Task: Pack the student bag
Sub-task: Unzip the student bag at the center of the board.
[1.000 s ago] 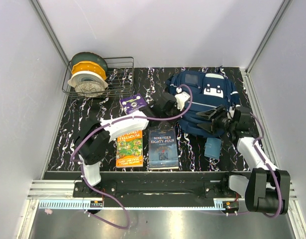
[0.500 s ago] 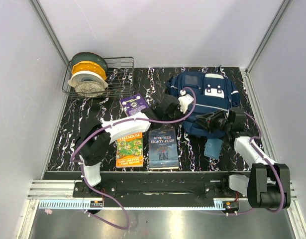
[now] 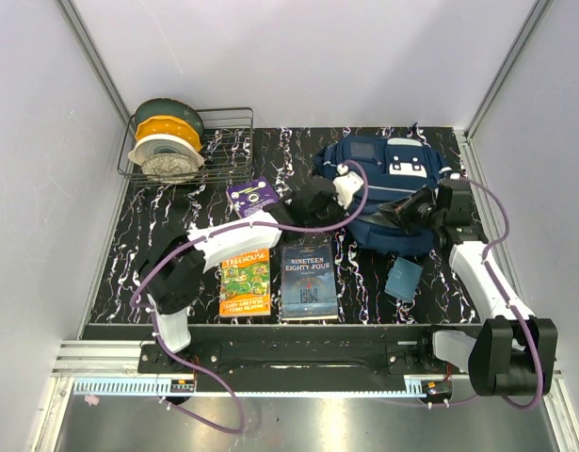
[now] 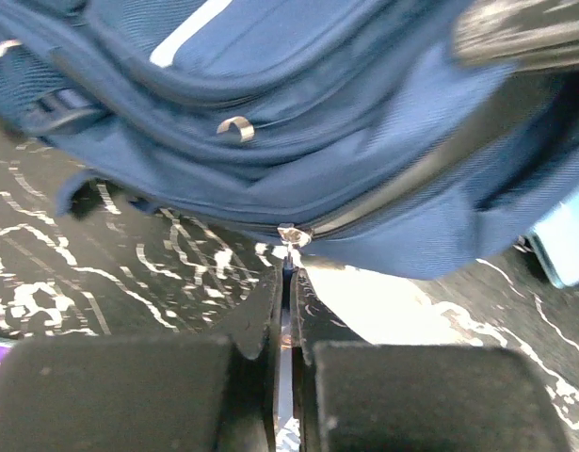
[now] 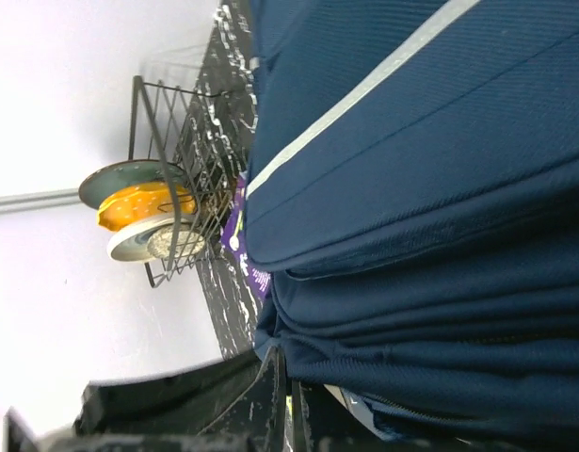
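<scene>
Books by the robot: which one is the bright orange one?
The Treehouse book, lying left of the dark blue Nineteen Eighty-Four book, which sits nearer the backpack.

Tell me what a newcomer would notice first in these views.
The navy backpack at the far right, worked at its near edge: the left claw pinches its zip pull, the right claw is shut against the fabric. An orange book and a blue book lie near the middle, and a wire rack of plates sits far left.

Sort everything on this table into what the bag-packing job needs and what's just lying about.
Job: student bag, Treehouse book, Nineteen Eighty-Four book, teal-blue pouch, probably the small purple item.
Lying about: wire rack with its dishes.
</scene>
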Motion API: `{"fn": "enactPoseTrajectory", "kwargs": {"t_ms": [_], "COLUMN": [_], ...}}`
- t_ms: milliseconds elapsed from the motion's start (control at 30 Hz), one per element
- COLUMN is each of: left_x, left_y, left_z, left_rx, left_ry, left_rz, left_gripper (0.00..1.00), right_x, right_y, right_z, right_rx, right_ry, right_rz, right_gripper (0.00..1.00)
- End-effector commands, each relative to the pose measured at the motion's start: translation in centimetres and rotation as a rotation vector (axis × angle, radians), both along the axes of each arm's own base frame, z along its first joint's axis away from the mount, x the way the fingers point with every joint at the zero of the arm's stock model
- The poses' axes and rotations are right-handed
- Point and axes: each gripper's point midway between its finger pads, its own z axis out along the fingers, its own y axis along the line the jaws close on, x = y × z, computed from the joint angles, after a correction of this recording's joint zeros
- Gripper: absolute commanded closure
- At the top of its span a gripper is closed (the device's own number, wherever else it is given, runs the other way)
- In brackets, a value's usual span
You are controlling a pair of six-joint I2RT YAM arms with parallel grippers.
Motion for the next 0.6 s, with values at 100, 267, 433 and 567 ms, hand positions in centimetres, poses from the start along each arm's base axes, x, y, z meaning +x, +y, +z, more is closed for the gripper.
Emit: {"fn": "enactPoseTrajectory", "kwargs": {"t_ms": [100,267,433,567], "left_x": [8.0,11.5,13.5,14.5], "left_y": [6.1,6.7,5.8,5.9], "left_z": [2.7,1.5,1.5,0.5], "left_rx": [-0.030,-0.055,-0.063,-0.059], "left_ry": [-0.098,-0.046,-0.033,-0.002], "left_rz": [0.214,0.264,0.272,0.314], "left_gripper": [1.00,1.00,1.00,1.00], "right_x": [0.9,-0.1,-0.7,-0.6], "right_y": [-1.4,-1.5,-0.4,-0.1], "right_z": [7.2,8.9,9.8,10.0], "right_rx": [-0.180,-0.202,-0.158,-0.130], "right_ry": [-0.195,-0.229,-0.247,-0.260], "right_rz": [0.023,0.033,0.080,0.090], "right_gripper": [1.00,1.00,1.00,1.00]}}
